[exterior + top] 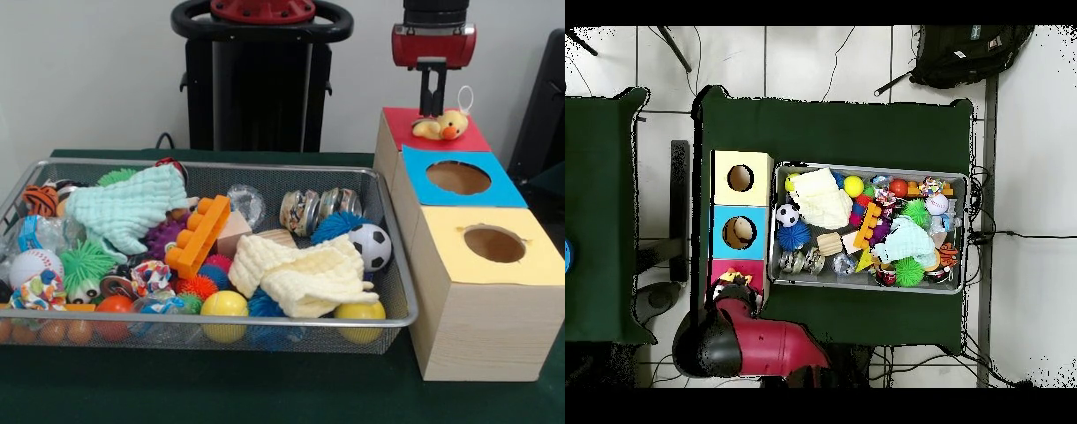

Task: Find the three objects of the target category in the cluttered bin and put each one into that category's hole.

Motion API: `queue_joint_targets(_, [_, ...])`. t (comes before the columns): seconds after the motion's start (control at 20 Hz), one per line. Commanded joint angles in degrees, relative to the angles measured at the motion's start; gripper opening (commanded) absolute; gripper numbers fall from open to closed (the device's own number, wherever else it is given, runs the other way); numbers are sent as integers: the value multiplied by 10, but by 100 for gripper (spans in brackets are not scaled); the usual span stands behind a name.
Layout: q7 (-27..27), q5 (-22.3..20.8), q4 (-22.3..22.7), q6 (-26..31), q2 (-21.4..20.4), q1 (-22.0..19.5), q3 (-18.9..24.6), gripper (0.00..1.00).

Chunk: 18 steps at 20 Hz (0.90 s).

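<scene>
Front view has the gripper (432, 104) hanging right above the duck (443, 126), fingers looking together and off it. Duck's lying flat on the red box top (459, 140) at 12 o'clock of the blue hole (458, 177), so it could just sit there instead of dropping in.

Desk (265, 389) has a dark green cover. Two things sit directly on it: the wire-mesh bin (388, 322), packed with toys and cloths, and just beside it a row of three wooden boxes (481, 322). Box tops are yellow, blue, red; yellow and blue have round holes. Bin and boxes are nearly touching, long sides at right angles.
</scene>
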<state>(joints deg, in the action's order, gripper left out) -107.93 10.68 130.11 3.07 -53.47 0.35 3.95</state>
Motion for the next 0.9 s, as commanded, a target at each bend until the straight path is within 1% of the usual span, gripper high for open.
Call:
queue_joint_targets(0.05, [-115, 5, -22, -45, 2, 5, 43, 0])
queue_joint_targets(0.1, [-116, 7, -22, -47, 3, 7, 42, 0])
queue_joint_targets(0.25, [-125, 9, -26, -73, 25, 12, 48, 0])
queue_joint_targets(0.5, [-122, 8, -38, -88, 57, 16, 56, 0])
queue_joint_targets(0.6, [-122, 6, -44, -99, 75, 15, 61, 0])
queue_joint_targets(0.75, [-125, 2, -58, -131, 120, 19, 65, 0])
queue_joint_targets(0.9, [-123, 1, -63, -145, 144, 22, 66, 0])
